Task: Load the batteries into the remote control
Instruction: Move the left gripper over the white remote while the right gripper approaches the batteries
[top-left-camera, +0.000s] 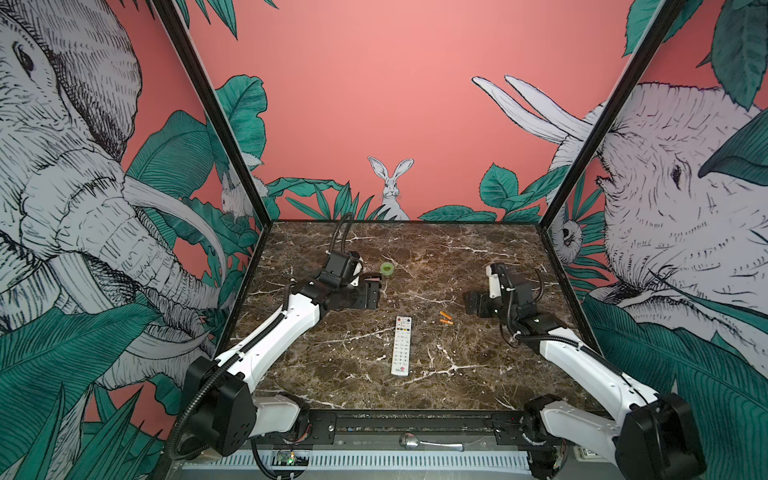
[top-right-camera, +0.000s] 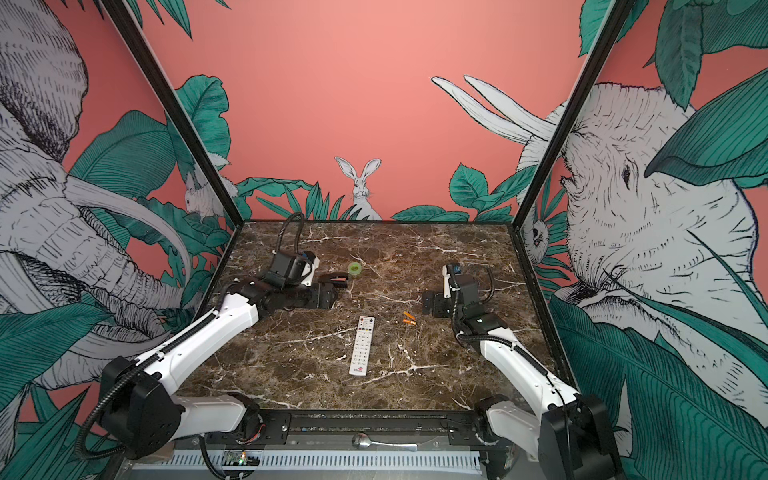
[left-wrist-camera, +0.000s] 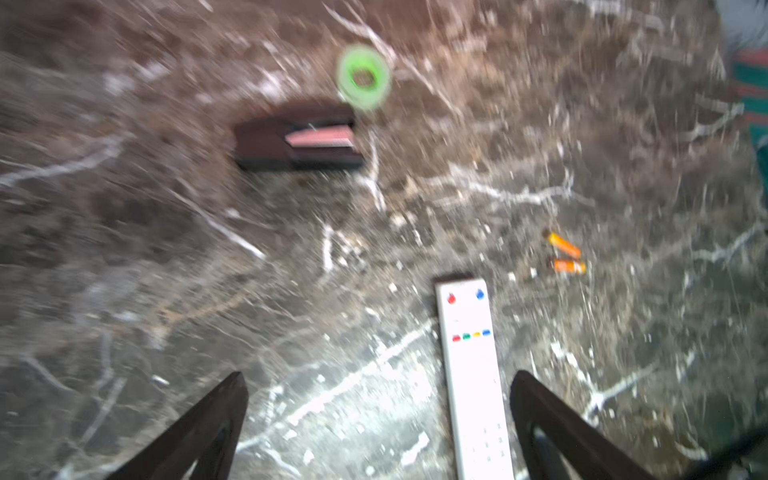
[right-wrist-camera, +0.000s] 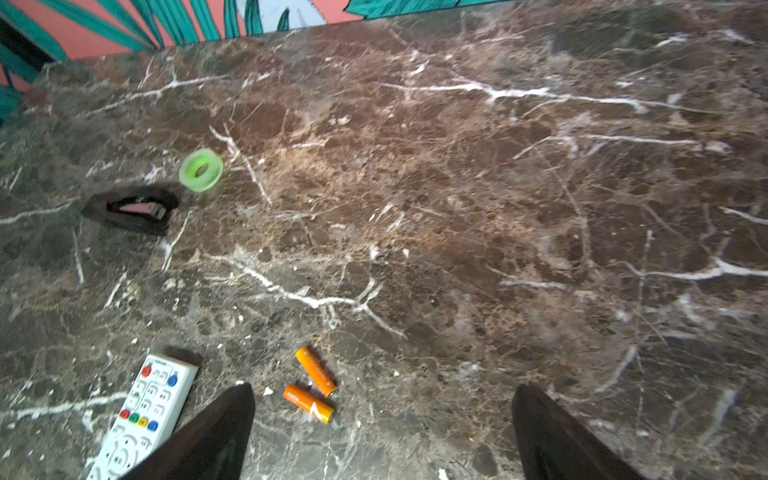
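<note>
On the left of the brown, white-veined marble tabletop (top-left-camera: 457, 257), the left fingers (top-left-camera: 371, 296) (left-wrist-camera: 216, 424) stand spread wide and hold nothing. They hang off the far left corner of the remote. Just beyond them lies a black wedge-shaped stapler-like object (top-right-camera: 334, 279) (left-wrist-camera: 299, 139) with a pink strip showing on it. A small translucent green tape roll (top-left-camera: 387, 268) (top-right-camera: 354, 269) lies flat close beside its right end.

Right of the left fingers, near the middle of the tabletop, a long slim white remote control (top-left-camera: 402, 345) (top-right-camera: 362, 345) lies face up. Its coloured buttons are at the far end and its red logo at the near end. In the blurred left wrist view, the remote control (left-wrist-camera: 469, 374) runs into the gap between the spread fingers, closer to one of them and touching neither.

Just right of the remote's far end, two tiny orange cylindrical batteries (top-left-camera: 445, 318) (top-right-camera: 408, 319) lie side by side on the tabletop, splayed at a slight angle. They are apart from the remote.

Further right, the right fingers (top-left-camera: 473, 305) (right-wrist-camera: 216, 432) are also spread wide and empty. In the right wrist view, the batteries (right-wrist-camera: 313, 384) lie in the gap, just beside the finger nearer the remote, with no contact.
</note>
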